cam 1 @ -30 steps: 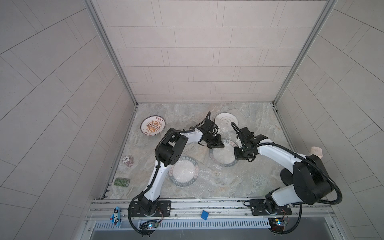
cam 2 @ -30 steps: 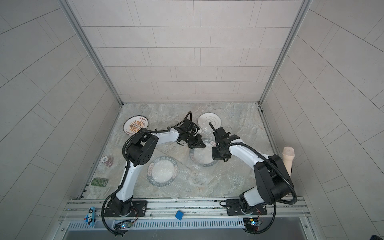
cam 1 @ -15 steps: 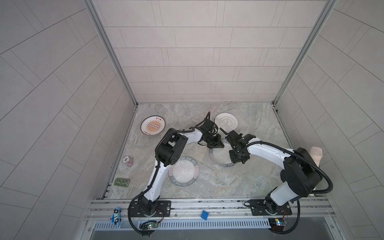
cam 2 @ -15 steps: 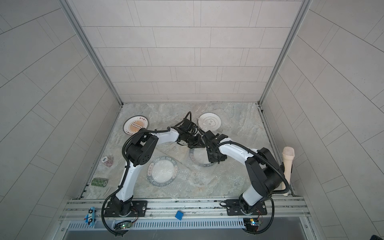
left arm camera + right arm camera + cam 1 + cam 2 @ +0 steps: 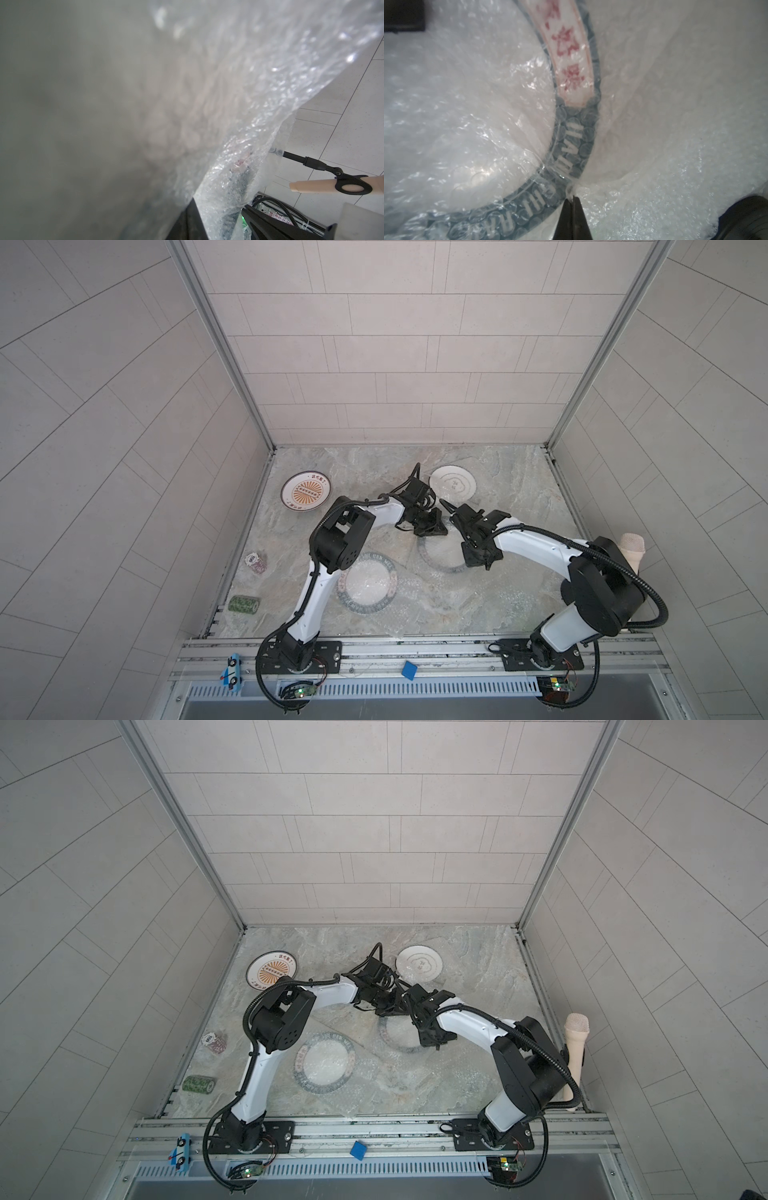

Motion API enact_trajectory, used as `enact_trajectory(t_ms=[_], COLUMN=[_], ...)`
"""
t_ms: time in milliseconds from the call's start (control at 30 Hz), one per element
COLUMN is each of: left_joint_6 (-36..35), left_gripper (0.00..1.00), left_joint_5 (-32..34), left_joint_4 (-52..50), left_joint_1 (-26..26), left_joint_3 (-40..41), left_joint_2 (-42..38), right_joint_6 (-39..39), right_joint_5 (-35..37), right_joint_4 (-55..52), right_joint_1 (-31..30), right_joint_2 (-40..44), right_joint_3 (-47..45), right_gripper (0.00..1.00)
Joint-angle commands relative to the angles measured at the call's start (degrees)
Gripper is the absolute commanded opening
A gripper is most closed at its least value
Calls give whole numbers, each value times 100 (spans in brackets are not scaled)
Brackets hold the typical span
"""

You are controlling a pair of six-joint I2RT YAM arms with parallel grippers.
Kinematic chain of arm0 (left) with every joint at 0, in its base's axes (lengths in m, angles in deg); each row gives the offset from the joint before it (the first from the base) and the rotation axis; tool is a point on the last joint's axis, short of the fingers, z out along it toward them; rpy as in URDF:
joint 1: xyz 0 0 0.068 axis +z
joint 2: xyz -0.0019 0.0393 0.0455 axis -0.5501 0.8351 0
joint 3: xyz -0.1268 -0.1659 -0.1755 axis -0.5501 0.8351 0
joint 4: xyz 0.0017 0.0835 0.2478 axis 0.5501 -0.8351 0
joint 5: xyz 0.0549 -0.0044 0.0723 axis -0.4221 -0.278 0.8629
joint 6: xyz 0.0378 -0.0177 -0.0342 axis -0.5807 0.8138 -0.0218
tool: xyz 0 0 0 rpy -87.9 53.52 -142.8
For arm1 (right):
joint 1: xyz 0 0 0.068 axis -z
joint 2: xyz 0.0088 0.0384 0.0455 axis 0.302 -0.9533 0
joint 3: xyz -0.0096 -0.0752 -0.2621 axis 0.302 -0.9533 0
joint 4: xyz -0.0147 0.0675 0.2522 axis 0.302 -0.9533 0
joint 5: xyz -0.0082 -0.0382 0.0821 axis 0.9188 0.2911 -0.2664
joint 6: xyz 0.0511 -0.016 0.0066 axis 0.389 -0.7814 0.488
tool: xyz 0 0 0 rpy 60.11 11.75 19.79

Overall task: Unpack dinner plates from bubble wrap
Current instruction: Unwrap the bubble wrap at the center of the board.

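Reaching inward, left arm (image 5: 386, 512) and right arm (image 5: 536, 545) pinch bubble wrap (image 5: 654, 145).

Tabletop (image 5: 519, 489): 4 plates (image 5: 306, 490), bubble wrap (image 5: 397, 626)

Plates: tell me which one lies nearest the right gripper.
The green-rimmed plate beneath the right arm: the right gripper pinches bubble wrap at its rim. Its twin lies beside the left arm; the orange plate and grey-ringed plate farther back.
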Motion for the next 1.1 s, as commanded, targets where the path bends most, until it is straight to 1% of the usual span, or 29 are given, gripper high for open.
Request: enact_trajectory(t_ms=[0,67,133,433,467,500,633,733,967,1067], left_joint_6=[-193,-190,-168,34,34,195,509,576,680,840], left_gripper=[7,6,7,6,6,6,6,6,7,6], left_joint_5=[1234,1290,1364,1517,1483,1440,1175,940,669,511], left_joint_4=[-1032,-1054,-1052,-942,-892,-782,-299,-106,63,335], left_joint_1=[169,175,177,251,269,282,372,387,486,530], left_joint_3=[453,520,598,771,793,838,1052,1062,1076,1168], left_joint_2=[483,444,388,349,354,341,321,260,226,246], right_joint_6=[91,123,164,669,719,773,932,1012,1168,1211], right_joint_5=[349,528,465,-392,-560,-675,-911,-872,-1043,-1077], right_joint_4=[-319,-308,-157,921,1081,1188,1509,1641,1976,1982], right_joint_1=[34,135,363,1500,1627,1744,2106,2161,2317,2410], right_joint_2=[137,209,345,1269,1357,1429,1494,1470,1390,1333], right_joint_3=[11,7,-130,-1325,-1457,-1574,-1883,-1916,-2283,-2318], right_gripper=[0,0,0,0,0,0,0,0,0,0])
